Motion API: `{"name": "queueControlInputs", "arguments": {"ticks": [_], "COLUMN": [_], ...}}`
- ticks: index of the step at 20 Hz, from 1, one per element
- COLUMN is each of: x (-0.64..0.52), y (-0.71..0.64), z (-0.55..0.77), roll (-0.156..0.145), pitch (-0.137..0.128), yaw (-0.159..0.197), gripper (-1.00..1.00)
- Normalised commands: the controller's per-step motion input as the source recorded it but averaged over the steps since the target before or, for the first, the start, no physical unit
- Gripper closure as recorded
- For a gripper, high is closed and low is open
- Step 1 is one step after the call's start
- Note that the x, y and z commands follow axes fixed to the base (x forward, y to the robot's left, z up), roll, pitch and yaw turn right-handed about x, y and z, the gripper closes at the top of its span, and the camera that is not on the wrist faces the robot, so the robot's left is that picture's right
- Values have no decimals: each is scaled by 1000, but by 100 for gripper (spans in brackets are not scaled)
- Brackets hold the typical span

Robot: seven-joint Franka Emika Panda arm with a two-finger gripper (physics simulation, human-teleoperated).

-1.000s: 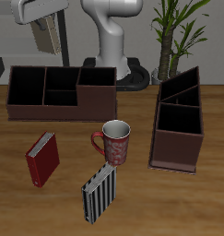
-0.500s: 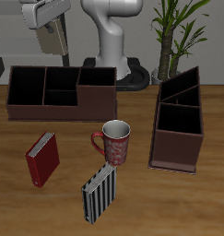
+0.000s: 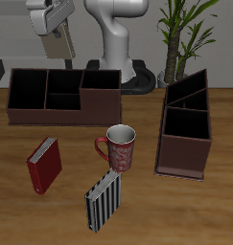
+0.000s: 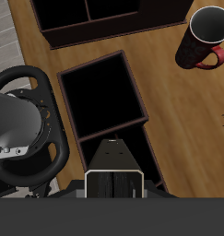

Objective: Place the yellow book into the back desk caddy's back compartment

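Note:
High above the table, my gripper (image 3: 55, 29) is shut on the yellow book (image 3: 57, 44), which hangs below the fingers, tilted. Beneath it lies the back desk caddy (image 3: 51, 116), long, low and dark brown. Its back compartment (image 3: 62, 80) is the farther of the two small cells in the middle, and it is empty. In the wrist view the book (image 4: 113, 155) shows edge-on between my gripper's (image 4: 113, 177) fingers, above the caddy's dividers (image 4: 112, 130). I cannot tell which cell lies straight under it.
A red patterned mug (image 3: 119, 145) stands mid-table. A red book (image 3: 44, 163) and a black-and-white striped book (image 3: 103, 199) lie near the front edge. A narrower caddy with sloping sides (image 3: 185, 129) and a potted plant (image 3: 185, 38) are across the table. The robot's base (image 4: 26, 129) is close by.
My gripper has carried the yellow book a little sideways toward the robot's base and slightly lower. Nothing on the table has moved.

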Motion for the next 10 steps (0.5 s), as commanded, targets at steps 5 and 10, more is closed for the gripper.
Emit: {"name": "queueControlInputs", "arguments": {"ticks": [5, 10], "x": [-38, 1], "y": [39, 6], "z": [-72, -29], "roll": [-6, -10], "pitch": [38, 15], "yaw": [66, 20], "gripper": [100, 100]}}
